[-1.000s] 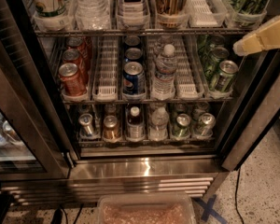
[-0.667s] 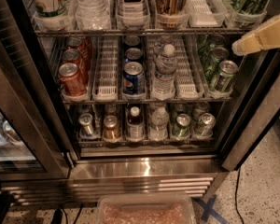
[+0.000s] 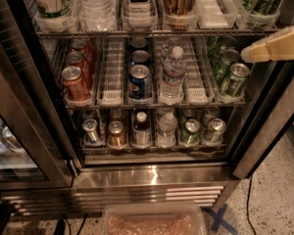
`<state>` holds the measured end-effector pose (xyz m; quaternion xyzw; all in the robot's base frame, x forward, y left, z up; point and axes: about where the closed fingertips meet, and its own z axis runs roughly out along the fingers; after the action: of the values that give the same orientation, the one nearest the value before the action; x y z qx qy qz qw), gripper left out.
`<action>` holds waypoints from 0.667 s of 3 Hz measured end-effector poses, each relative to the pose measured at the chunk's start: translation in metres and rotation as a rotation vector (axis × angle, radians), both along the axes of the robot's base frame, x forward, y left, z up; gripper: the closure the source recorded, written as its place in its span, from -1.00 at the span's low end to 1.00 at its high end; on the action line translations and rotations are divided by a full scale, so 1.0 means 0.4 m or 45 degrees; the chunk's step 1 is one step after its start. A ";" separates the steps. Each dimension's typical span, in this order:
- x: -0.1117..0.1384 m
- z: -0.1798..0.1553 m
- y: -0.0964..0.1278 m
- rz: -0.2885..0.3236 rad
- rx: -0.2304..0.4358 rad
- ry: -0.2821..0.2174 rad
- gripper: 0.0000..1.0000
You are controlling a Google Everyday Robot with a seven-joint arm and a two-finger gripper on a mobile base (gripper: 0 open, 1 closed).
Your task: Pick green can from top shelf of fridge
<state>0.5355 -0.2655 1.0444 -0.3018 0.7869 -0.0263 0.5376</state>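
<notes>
Three racks visible inside fridge [image 3: 152,176], glass door [image 3: 10,146] off to the left. Green can [image 3: 236,79] upright at front of far-right lane on middle visible rack [image 3: 157,105], with more green cans lined up behind it. Leftward along same rack: water bottle [image 3: 172,77], blue Pepsi cans [image 3: 139,81], red cola cans [image 3: 75,82]. Gripper [image 3: 247,54] at right edge, pale yellow, pointing left, level with upper rack front, just above and right of green can, not touching it. Cannot tell gripper state. Below: small cans and bottles on lowest rack, pale bin [image 3: 154,222] on floor.
</notes>
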 end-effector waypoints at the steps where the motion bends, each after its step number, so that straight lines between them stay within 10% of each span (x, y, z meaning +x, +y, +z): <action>1: 0.008 0.008 -0.009 -0.005 0.127 -0.122 -1.00; 2: -0.004 0.063 0.053 0.026 0.298 -0.270 -1.00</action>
<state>0.5338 -0.2441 1.0697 -0.2406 0.7201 0.0394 0.6496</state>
